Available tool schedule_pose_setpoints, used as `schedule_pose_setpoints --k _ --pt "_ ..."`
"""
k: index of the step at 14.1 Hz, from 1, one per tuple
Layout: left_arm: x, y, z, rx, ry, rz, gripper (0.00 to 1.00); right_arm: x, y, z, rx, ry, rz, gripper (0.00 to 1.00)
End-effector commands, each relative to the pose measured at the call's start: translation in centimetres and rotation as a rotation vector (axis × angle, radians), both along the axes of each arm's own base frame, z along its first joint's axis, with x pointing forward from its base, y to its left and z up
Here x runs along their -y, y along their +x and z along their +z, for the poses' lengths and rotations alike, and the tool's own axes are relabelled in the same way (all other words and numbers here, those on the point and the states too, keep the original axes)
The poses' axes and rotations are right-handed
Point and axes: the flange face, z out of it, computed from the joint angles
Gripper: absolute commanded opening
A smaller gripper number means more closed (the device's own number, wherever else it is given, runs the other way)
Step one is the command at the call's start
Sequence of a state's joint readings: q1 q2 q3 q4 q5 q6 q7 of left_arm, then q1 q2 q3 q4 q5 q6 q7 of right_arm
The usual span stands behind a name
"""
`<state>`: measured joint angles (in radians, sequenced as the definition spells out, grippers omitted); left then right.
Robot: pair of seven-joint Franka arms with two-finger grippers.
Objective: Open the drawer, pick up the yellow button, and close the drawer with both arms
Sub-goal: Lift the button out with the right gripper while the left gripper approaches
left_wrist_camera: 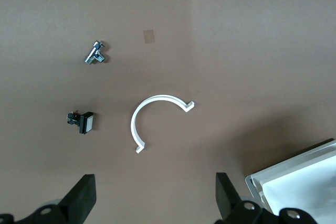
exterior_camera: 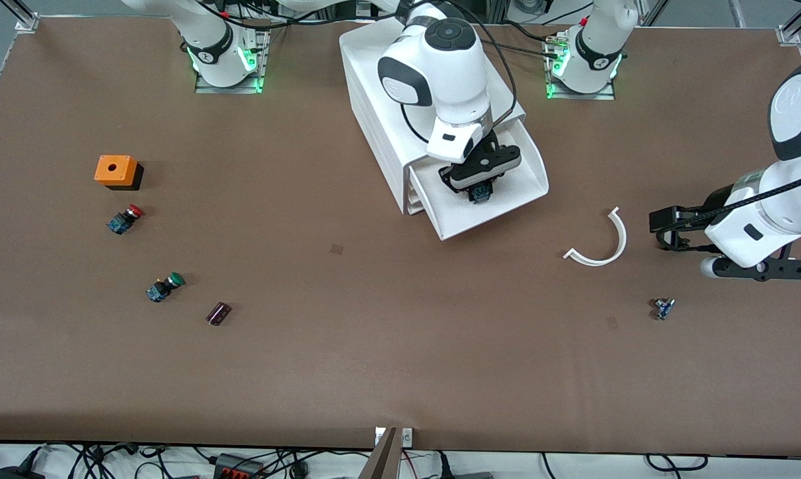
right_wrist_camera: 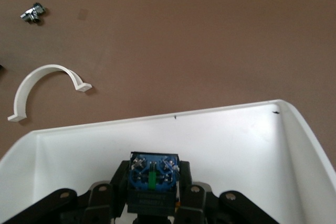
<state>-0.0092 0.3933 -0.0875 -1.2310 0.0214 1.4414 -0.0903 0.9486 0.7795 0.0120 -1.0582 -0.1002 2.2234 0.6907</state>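
Front view, drawer: the top drawer [exterior_camera: 507,199] of the white cabinet [exterior_camera: 380,106] is pulled out toward the front camera.
Right gripper: the right gripper [exterior_camera: 481,193] is down inside the pulled-out drawer, its fingers clenched on the button.
Button: the button [right_wrist_camera: 154,178] sits between the right gripper's fingers, blue-and-black body showing, inside the drawer; its cap is hidden.
Left gripper: the left gripper [left_wrist_camera: 155,198] hangs over the table toward the left arm's end, fingers spread wide, grasping nothing; this arm waits.
White arc: a curved white plastic piece [exterior_camera: 621,228] lies on the table between the drawer and the left gripper, nearer to the front camera than the drawer.
Metal part: a small metal fitting [exterior_camera: 663,308] lies nearer to the front camera than the left gripper.
Right arm's end: an orange box [exterior_camera: 116,171], a red-capped button [exterior_camera: 125,219], a green-capped button [exterior_camera: 164,287] and a dark cylinder [exterior_camera: 218,313] lie well apart from the cabinet.
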Motion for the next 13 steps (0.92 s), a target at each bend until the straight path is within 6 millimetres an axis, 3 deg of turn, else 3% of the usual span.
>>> schedule_pose_setpoints --k 1,4,6,7,9,11,13 --pt "0.5 0.1 0.2 0.007 0.009 -0.006 1.00 1.1 0.9 4.6 -0.003 0.015 -0.046 0.00" --pt "1.6 -0.2 -1.7 -0.046 -0.094 0.009 1.00 6.0 4.6 8.9 -0.036 -0.025 -0.126 0.00" --pt "3.2 0.1 -4.9 -0.093 -0.085 -0.007 1.00 10.1 7.6 8.9 -0.088 -0.091 -0.185 0.00" --pt "5.3 0.0 -6.4 -0.117 -0.072 -0.010 1.00 12.8 9.1 9.5 -0.109 -0.133 -0.190 0.00" --pt "8.2 -0.1 -10.1 -0.156 -0.028 0.088 1.00 17.3 11.3 8.2 -0.179 -0.225 -0.176 0.00" --pt "11.3 -0.7 -12.1 -0.131 -0.006 0.144 1.00 20.9 13.0 6.5 -0.249 -0.230 -0.129 0.00" --pt "13.1 -1.0 -13.6 -0.101 0.001 0.181 1.00 25.4 15.1 4.7 -0.314 -0.223 -0.113 0.00"
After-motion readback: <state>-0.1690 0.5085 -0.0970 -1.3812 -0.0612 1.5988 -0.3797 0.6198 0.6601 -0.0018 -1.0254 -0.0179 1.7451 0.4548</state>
